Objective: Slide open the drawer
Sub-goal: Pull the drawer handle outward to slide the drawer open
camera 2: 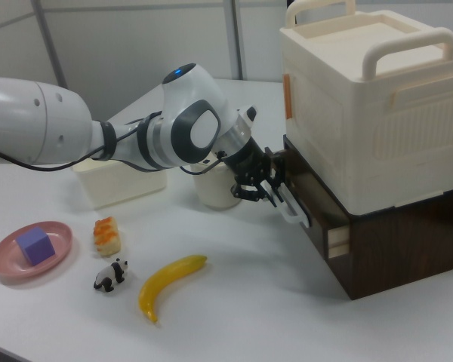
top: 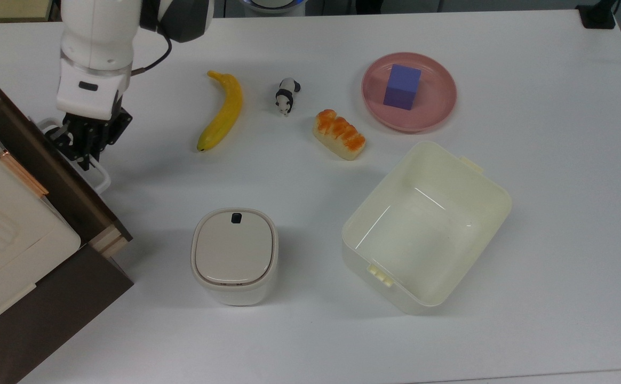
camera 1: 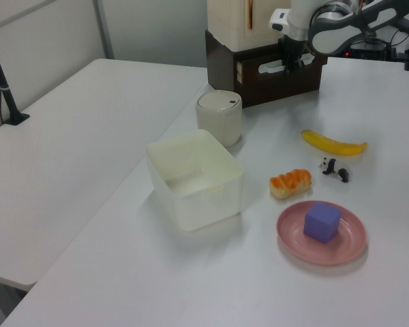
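The drawer [top: 70,186] is dark brown and stands partly slid out of the brown cabinet at the top view's left, showing its brown inside and a light wood side [camera 2: 336,240]. A white loop handle [top: 100,181] sticks out of its front. My gripper [top: 82,154] points down at the upper part of the handle and is shut on it. In the left view the gripper [camera 1: 291,63] sits against the drawer front [camera 1: 307,71] at the far end of the table. In the right view the gripper [camera 2: 266,188] holds the handle [camera 2: 291,207].
A cream storage box [top: 1,224] sits on the cabinet. On the table lie a banana [top: 222,112], a toy panda [top: 286,95], a bread piece [top: 339,134], a pink plate [top: 433,106] with a purple cube [top: 402,86], a cream tub [top: 481,176] and a white lidded bin [top: 234,250].
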Available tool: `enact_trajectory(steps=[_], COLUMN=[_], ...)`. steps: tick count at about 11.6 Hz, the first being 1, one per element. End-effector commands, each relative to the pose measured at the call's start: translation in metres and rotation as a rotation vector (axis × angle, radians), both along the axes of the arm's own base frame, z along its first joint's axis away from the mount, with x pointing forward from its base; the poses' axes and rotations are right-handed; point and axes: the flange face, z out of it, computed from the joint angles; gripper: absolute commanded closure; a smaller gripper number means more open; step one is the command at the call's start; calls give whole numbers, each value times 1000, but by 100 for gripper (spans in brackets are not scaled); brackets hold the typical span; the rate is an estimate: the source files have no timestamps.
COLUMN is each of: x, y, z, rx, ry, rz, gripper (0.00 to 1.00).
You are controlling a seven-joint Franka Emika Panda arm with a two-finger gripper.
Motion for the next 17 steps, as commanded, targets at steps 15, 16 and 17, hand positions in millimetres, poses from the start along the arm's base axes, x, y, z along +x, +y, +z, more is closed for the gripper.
enact_trajectory(steps=[15,16,17], x=[-27,-26,-25], y=[58,76,89], z=[41,48,56], rx=[17,38,75], ry=[-38,-35,-41], rz=[-44,-88,-140], gripper=[35,22,14])
